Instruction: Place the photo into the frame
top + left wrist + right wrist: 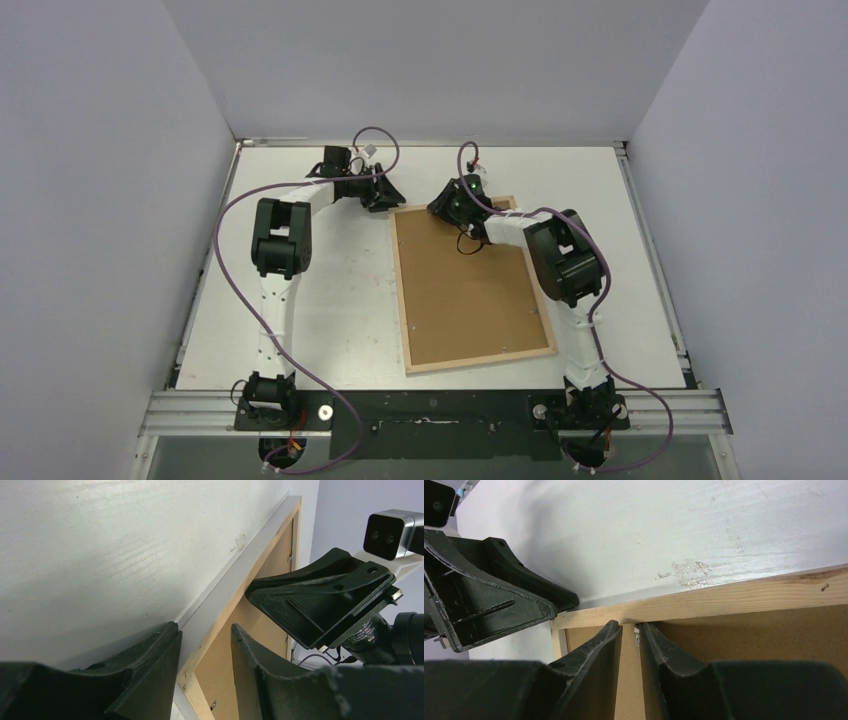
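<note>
At frame (200, 665) corner, left pincer (203, 626), seemingly astride.

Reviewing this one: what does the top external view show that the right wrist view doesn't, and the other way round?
Only top external: the frame in whole outline, back up, near rail included. Only right wrist: a small metal tab between the right fingers at the far rail's inner edge, and a scuffed patch on the table. Both: pale wood rail, brown backing board, left gripper by the far left corner.
</note>
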Robot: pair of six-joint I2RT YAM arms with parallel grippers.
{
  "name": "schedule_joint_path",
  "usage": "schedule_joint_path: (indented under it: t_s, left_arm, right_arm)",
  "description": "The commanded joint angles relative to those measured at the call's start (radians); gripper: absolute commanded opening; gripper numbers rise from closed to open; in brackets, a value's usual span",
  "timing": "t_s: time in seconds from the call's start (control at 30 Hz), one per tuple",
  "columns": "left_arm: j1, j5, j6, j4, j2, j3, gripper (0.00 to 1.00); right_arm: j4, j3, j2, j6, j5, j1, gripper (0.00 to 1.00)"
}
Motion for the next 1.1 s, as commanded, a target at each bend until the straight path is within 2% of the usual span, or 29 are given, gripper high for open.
schedule_joint_path:
  t_s: [0.0,0.3,0.5,0.6,0.77,0.9,1.07]
  left_arm:
    - [0.001,0.015,0.016,-0.032,0.012,-0.017,0.4]
    - [0.01,0.004,-0.002,-0.039,0.012,0.002,0.4]
    - [0.042,-0.031,-0.051,-0.073,-0.013,0.066,0.41]
    - [0.077,-0.053,-0.079,-0.17,-0.008,0.207,0.47]
    - [0.097,-0.122,-0.023,-0.316,-0.047,0.283,0.52]
    - [0.091,-0.254,0.099,-0.483,-0.146,0.205,0.59]
    - [0.06,-0.389,0.166,-0.559,-0.337,-0.03,0.62]
  right_arm:
    - [-0.021,-0.002,0.062,-0.04,-0.005,0.011,0.23]
    - [-0.007,-0.041,-0.01,-0.003,0.014,-0.009,0.24]
    - [0.013,0.0,-0.098,0.044,-0.084,-0.065,0.34]
    - [-0.133,0.131,-0.151,0.007,-0.204,-0.114,0.41]
    - [-0.321,0.104,-0.267,-0.049,-0.214,-0.202,0.45]
    - [-0.508,0.005,-0.399,-0.118,-0.124,-0.293,0.48]
    - [-0.766,-0.072,-0.533,-0.258,-0.02,-0.377,0.58]
